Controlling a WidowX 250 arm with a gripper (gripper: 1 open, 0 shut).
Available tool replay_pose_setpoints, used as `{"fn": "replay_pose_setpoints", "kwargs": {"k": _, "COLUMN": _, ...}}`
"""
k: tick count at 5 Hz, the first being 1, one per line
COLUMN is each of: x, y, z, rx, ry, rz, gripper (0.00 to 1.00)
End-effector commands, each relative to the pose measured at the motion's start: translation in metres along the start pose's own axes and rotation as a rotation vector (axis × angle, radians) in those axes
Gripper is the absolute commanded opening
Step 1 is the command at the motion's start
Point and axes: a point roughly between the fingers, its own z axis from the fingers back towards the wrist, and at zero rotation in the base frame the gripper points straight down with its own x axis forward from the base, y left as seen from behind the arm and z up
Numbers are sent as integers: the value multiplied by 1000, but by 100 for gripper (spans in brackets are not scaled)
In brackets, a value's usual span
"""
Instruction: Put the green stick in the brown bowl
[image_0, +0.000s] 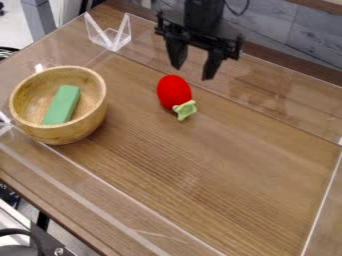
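The green stick (60, 104) lies flat inside the brown bowl (91, 122) at the left of the wooden table. My gripper (197, 64) hangs at the back of the table, pointing down, well to the right of the bowl and just behind a red strawberry toy (173, 90). Its dark fingers (213, 68) stand apart with nothing between them, so the gripper is open and empty.
The strawberry toy has a small green leaf piece (186, 111) at its front. A clear plastic stand (110, 32) sits at the back left. Low clear walls (321, 215) border the table.
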Motion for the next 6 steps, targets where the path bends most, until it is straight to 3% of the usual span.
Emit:
{"fn": "replay_pose_setpoints", "kwargs": {"k": 1, "x": 7, "y": 3, "z": 26, "rx": -17, "ry": -60, "rz": -48, "gripper": 100}}
{"fn": "replay_pose_setpoints", "kwargs": {"k": 2, "x": -7, "y": 6, "z": 29, "rx": -25, "ry": -64, "rz": -81, "gripper": 100}}
{"fn": "replay_pose_setpoints", "kwargs": {"k": 3, "x": -20, "y": 9, "z": 25, "rx": -38, "ry": -53, "rz": -104, "gripper": 100}}
{"fn": "replay_pose_setpoints", "kwargs": {"k": 4, "x": -26, "y": 5, "z": 15, "rx": -56, "ry": -63, "rz": -148, "gripper": 100}}
{"fn": "replay_pose_setpoints", "kwargs": {"k": 6, "x": -23, "y": -1, "z": 3, "rx": -64, "ry": -91, "rz": -203, "gripper": 100}}
